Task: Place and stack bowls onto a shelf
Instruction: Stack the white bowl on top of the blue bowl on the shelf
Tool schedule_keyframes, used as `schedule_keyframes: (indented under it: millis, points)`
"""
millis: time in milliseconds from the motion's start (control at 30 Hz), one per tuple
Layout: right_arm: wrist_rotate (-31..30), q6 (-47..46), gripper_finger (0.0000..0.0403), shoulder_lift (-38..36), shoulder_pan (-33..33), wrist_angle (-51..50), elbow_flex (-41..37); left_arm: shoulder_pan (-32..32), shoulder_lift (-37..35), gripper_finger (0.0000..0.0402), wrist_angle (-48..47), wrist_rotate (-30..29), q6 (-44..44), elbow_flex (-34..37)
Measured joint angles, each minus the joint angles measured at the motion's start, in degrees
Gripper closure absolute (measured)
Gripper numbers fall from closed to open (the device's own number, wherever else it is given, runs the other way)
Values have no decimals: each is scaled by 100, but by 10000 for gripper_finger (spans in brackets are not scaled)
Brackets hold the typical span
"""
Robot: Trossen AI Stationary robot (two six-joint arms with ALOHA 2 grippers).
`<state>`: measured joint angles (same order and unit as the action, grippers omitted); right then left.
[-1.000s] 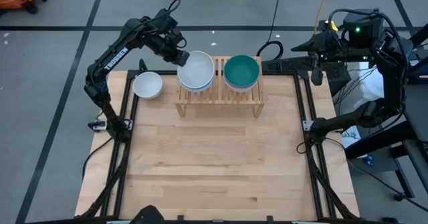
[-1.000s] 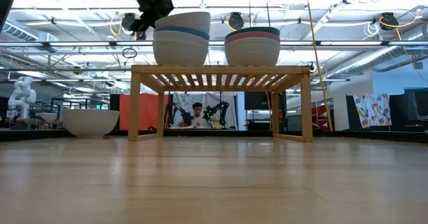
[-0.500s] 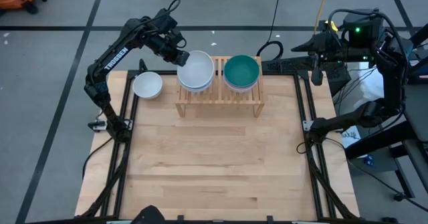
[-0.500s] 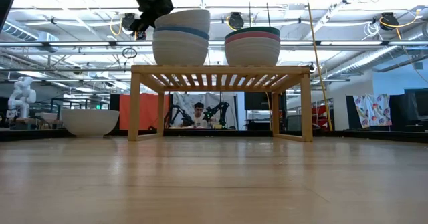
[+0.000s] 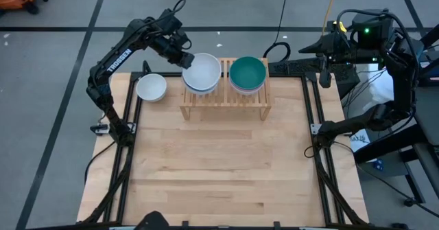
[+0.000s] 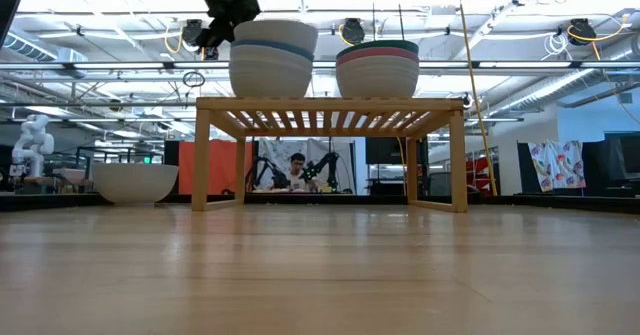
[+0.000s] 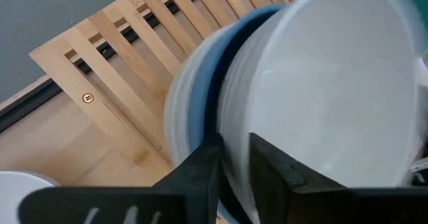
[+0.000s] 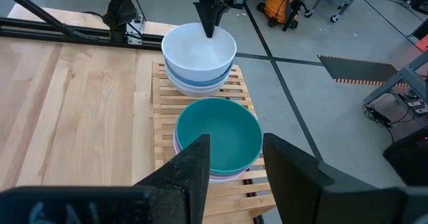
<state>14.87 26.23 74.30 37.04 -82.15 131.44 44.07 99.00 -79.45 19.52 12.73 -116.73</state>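
The low wooden shelf [image 5: 226, 101] [image 6: 330, 105] stands at the table's far edge with two stacks of bowls on its slatted top. The left stack [image 5: 202, 74] [image 6: 272, 60] is white on blue on white. The right stack [image 5: 247, 74] [image 6: 377, 67] has a dark green bowl on top, over pink and white. A single white bowl [image 5: 151, 87] [image 6: 134, 182] rests on the table left of the shelf. My left gripper [image 5: 186, 60] [image 7: 235, 144] stands at the left stack's top bowl, astride its far-left rim. My right gripper [image 8: 234, 177] [image 5: 309, 48] hovers open beyond the table's far right corner. My left gripper has one finger [image 7: 207, 167] outside and one finger [image 7: 267, 160] inside the top white bowl's rim [image 7: 235, 127], coming slantwise down from the far left. Whether the fingers touch the rim I cannot tell. The bowl sits askew on the blue bowl below it.
Black frame rails [image 5: 127, 137] run along the table's left and right sides. Bare wood [image 5: 219, 168] spreads in front of the shelf. Cables [image 5: 278, 48] lie just beyond the far edge. A person [image 6: 294, 170] sits in the room behind, seen under the shelf.
The top white bowl of the left stack sat tipped, its left side lower. It still sits askew on the blue bowl but has shifted slightly toward the table's right. Both arms have kept still.
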Motion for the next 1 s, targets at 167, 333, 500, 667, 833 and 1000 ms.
schedule_keyframes:
  millis: [167, 333, 500, 667, 833, 1000]
  points:
    - [2, -1, 269, 0, -2, 0, 0, 4, 0, 310, 1, -1, 109, 0]
    - [2, -1, 269, 0, -1, 0, 0, 58, -50, 308, -26, -3, -85, -56]
    - [4, 0, 269, 0, -2, 0, 0, 96, -53, 308, -2, -2, -105, -599]
    - [4, -1, 269, 0, -1, 1, -1, 96, -63, 308, 47, -3, -125, -1215]
    - [4, -1, 269, 0, -2, 0, 0, 73, -66, 308, 358, -4, -103, -1616]
    - [4, -1, 269, 0, -1, 0, 0, -48, -61, 309, 432, -559, -216, -1670]
